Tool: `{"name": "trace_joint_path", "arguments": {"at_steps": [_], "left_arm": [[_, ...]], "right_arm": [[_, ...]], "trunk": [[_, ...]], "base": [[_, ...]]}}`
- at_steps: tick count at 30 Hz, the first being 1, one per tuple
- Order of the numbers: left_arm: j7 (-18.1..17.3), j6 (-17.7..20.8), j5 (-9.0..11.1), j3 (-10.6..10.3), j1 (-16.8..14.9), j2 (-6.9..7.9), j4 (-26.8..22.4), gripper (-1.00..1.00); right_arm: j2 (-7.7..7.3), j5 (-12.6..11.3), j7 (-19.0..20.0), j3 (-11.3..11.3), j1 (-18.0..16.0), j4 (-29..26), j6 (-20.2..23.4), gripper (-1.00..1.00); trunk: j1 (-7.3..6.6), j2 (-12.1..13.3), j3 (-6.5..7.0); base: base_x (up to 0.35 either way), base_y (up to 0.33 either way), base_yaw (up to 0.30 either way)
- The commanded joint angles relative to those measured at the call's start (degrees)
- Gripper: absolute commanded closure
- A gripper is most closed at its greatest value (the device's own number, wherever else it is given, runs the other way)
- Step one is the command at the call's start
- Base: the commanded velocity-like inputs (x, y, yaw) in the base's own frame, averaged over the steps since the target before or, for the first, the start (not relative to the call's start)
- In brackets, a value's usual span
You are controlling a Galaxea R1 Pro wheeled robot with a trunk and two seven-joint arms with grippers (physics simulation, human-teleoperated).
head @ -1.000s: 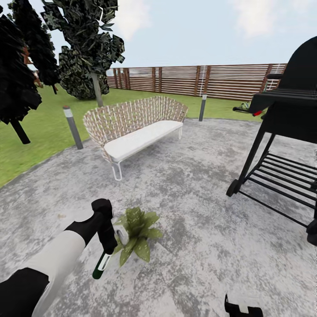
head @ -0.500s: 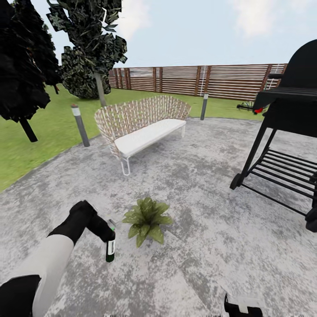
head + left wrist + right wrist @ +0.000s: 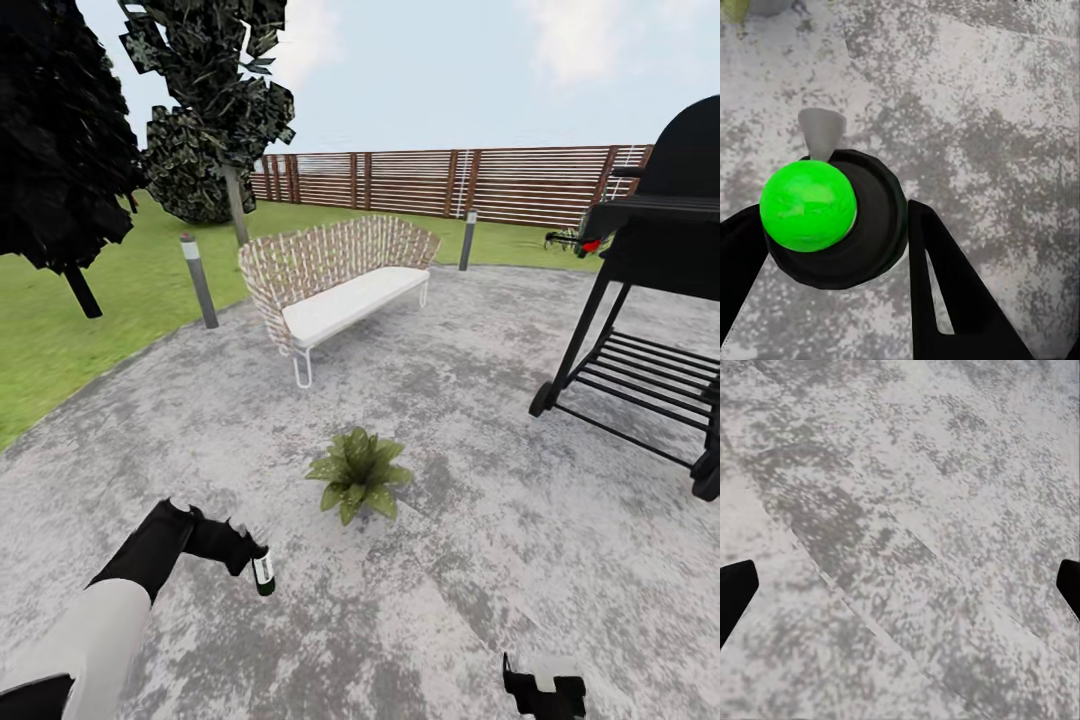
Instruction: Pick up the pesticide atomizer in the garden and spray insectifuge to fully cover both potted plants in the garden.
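Left gripper (image 3: 240, 553) at lower left holds the pesticide atomizer (image 3: 263, 572) tight — bring its nozzle closer to the potted plant (image 3: 358, 484) mid-frame. Right gripper (image 3: 545, 690) hangs open, empty.

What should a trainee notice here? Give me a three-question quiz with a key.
1. True or false: the left claw grips the pesticide atomizer.
2. The potted plant stands on: A) the lawn B) the stone patio C) the wicker bench.
3. Fill in: the right claw is ___ (open or shut).
Key: 1 true; 2 B; 3 open.
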Motion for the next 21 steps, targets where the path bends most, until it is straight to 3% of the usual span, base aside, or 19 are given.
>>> {"name": "trace_joint_path", "arguments": {"at_steps": [1, 4, 5, 6, 7, 8, 10, 12, 17, 21], "left_arm": [[0.52, -1.05, -0.14, 1.93, 0.58, -0.03, 0.19, 1.00], [1.53, -4.55, -0.11, 5.21, 2.94, 0.05, 0.41, 1.00], [1.81, -9.90, -0.10, 5.84, 4.90, 0.21, 0.51, 1.00], [1.89, -11.81, -0.10, 5.97, 5.81, 0.27, 0.54, 1.00], [1.94, -13.40, -0.09, 6.58, 7.10, 0.32, 0.57, 1.00], [1.96, -16.48, -0.09, 8.19, 8.90, 0.34, 0.67, 1.00], [2.00, -18.04, -0.10, 8.38, 9.63, 0.34, 0.74, 1.00], [2.62, -18.48, -0.04, 8.43, 10.07, 0.30, 0.75, 1.00], [5.13, -19.06, 0.06, 8.45, 10.95, 0.26, 0.81, 1.00], [5.36, -19.13, -0.28, 8.45, 11.08, 0.26, 1.38, 1.00]], "right_arm": [[0.01, 2.64, 2.00, -0.12, -0.04, -1.48, -0.12, -1.00], [0.00, 6.21, 10.37, 0.15, -0.04, -4.13, -0.07, -1.00], [0.00, 7.46, 16.23, 0.21, -0.04, -6.66, -0.01, -1.00], [-0.03, 8.29, 19.41, 0.22, -0.04, -7.99, 0.04, -1.00], [-0.07, 10.49, 24.58, 0.23, -0.04, -9.92, 0.19, -1.00], [-0.09, 17.08, 31.84, 0.17, -0.03, -11.65, 0.97, -1.00], [-0.02, 19.73, 34.09, 0.19, -0.07, -11.80, 3.39, -1.00], [0.08, 20.63, 35.38, 0.22, -0.11, -11.84, 4.73, -1.00], [0.25, 21.06, 43.39, 0.23, -0.25, -12.30, 5.36, -1.00], [0.56, 21.03, 45.64, 0.23, -0.46, -12.69, 5.40, -1.00]], "trunk": [[-0.04, -0.02, -0.05], [-0.04, -0.02, -0.05], [-0.04, -0.02, -0.05], [-0.04, -0.02, -0.05], [-0.04, -0.02, -0.05], [-0.04, -0.02, -0.05], [-0.04, -0.02, -0.05], [-0.04, -0.02, -0.05], [-0.04, -0.02, -0.05], [-0.04, -0.02, -0.05]], "base": [[-0.269, 0.226, 0.000], [-0.242, 0.219, 0.000], [-0.226, 0.202, 0.000], [-0.225, 0.200, 0.000], [-0.201, 0.183, 0.000], [-0.100, 0.091, 0.000], [-0.039, 0.035, 0.000], [-0.013, 0.011, 0.000], [-0.002, 0.002, 0.000], [0.000, 0.000, 0.000]]}}
